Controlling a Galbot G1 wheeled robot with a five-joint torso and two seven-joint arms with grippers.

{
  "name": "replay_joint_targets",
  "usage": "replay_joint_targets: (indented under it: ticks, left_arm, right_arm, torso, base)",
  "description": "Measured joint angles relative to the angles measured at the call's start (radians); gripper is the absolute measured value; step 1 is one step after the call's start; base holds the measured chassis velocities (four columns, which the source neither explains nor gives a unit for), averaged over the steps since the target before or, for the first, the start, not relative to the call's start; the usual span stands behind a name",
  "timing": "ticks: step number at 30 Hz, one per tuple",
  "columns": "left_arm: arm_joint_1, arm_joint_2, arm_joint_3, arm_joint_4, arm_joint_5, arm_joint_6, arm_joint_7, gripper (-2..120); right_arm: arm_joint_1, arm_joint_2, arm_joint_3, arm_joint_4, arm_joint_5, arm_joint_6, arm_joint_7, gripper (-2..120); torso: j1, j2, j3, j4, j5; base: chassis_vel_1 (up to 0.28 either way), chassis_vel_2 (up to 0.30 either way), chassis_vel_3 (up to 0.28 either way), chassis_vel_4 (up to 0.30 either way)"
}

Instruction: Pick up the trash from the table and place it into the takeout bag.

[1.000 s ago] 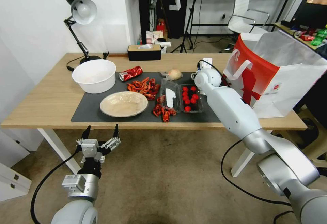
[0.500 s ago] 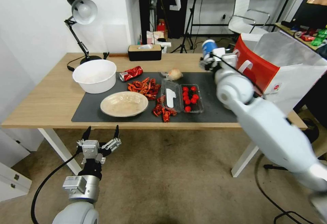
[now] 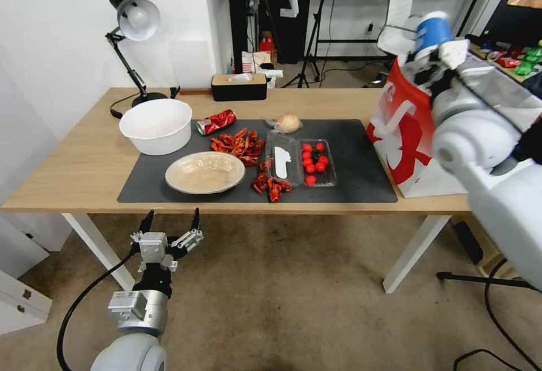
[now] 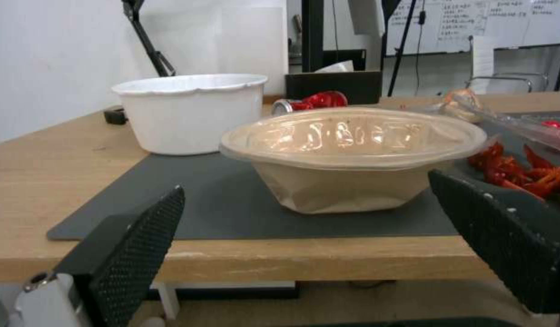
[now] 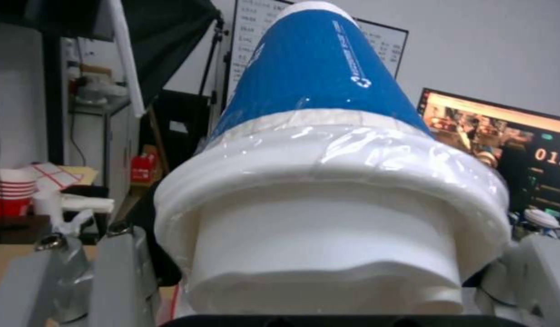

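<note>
cup (image 3: 433,27) — blue, white lid | bag (image 3: 402,128) — red-and-white | mat (image 3: 361,156) — dark grey

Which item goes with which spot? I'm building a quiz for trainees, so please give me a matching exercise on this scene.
Things:
1. white-and-blue lidded cup
2. red soda can
3. beige shallow bowl
4. left gripper

Places or states:
A. open, below the table's front edge
B. lying on its side
C. held above the takeout bag
D. upright on the mat's near part

Pairs: 1-C, 2-B, 3-D, 4-A
</note>
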Motion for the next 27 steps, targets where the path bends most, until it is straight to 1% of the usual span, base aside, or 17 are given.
replay_joint_targets:
  ticks: [3,5,6,7,9,10,13,14,15,22,27]
  left_arm:
    - [0.001,0.0,-0.001,0.0,0.0,0.0,0.0,100]
    - [0.002,0.004,-0.006,-0.002,-0.001,0.0,0.0,100]
    - [0.002,0.004,-0.006,-0.002,-0.001,0.0,0.0,100]
    - [0.003,0.004,-0.006,-0.002,-0.002,0.0,0.0,100]
    - [0.003,0.005,-0.007,-0.003,-0.003,0.0,0.0,100]
    - [0.003,0.005,-0.007,-0.003,-0.003,0.0,0.0,100]
    - [0.002,0.004,-0.006,-0.006,-0.003,0.0,0.001,100]
    - [0.002,0.004,-0.006,-0.006,-0.003,0.0,0.001,100]
    - [0.002,0.004,-0.006,-0.008,-0.004,0.0,0.001,100]
    - [0.003,0.004,-0.01,-0.013,-0.007,-0.001,0.002,100]
    - [0.006,0.004,-0.011,-0.019,-0.007,-0.001,0.002,100]
  right_arm:
    - [-0.006,-0.008,0.016,-0.009,0.013,-0.003,0.009,72]
    - [-0.022,-0.014,0.035,-0.017,0.058,-0.029,0.039,72]
    - [-0.022,-0.014,0.035,-0.017,0.058,-0.029,0.039,72]
    - [-0.027,-0.015,0.04,-0.021,0.071,-0.034,0.044,75]
    - [-0.038,-0.014,0.045,-0.023,0.091,-0.038,0.046,86]
    - [-0.038,-0.014,0.045,-0.023,0.091,-0.038,0.046,86]
    - [-0.044,-0.009,0.046,-0.023,0.095,-0.028,0.048,96]
    - [-0.044,-0.009,0.046,-0.023,0.095,-0.028,0.048,96]
    - [-0.047,-0.009,0.046,-0.022,0.095,-0.021,0.049,99]
    - [-0.053,-0.013,0.049,-0.017,0.104,-0.016,0.046,100]
    - [-0.064,-0.01,0.051,0.01,0.116,0.013,0.033,100]
  torso:
    - [0.0,0.0,0.0,0.0,-0.0005]
    - [0.0,0.0,0.0,-0.0004,0.0001]
    - [0.0,0.0,0.0,-0.0004,0.0001]
    - [0.0,0.0,0.0,-0.0004,-0.0001]
    - [0.0,0.0,0.0,-0.0002,-0.0002]
    - [0.0,0.0,0.0,-0.0002,-0.0002]
    - [0.0,0.0,0.0,-0.0001,-0.0004]
    - [0.0,0.0,0.0,-0.0001,-0.0004]
    - [0.0,0.0,0.0,-0.0001,-0.0003]
    - [0.0,0.0,0.0,-0.0002,-0.0003]
    - [0.0,0.0,0.0,-0.0002,-0.0004]
  base:
    - [0.0,0.0,0.0,0.0]
    - [0.0,0.0,0.0,0.0]
    - [0.0,0.0,0.0,0.0]
    - [0.0,0.0,0.0,0.0]
    - [0.0,0.0,0.0,0.0]
    - [0.0,0.0,0.0,0.0]
    - [0.0,0.0,0.0,0.0]
    - [0.0,0.0,0.0,0.0]
    - [0.0,0.0,0.0,0.0]
    - [0.0,0.0,0.0,0.0]
    - [0.0,0.0,0.0,0.0]
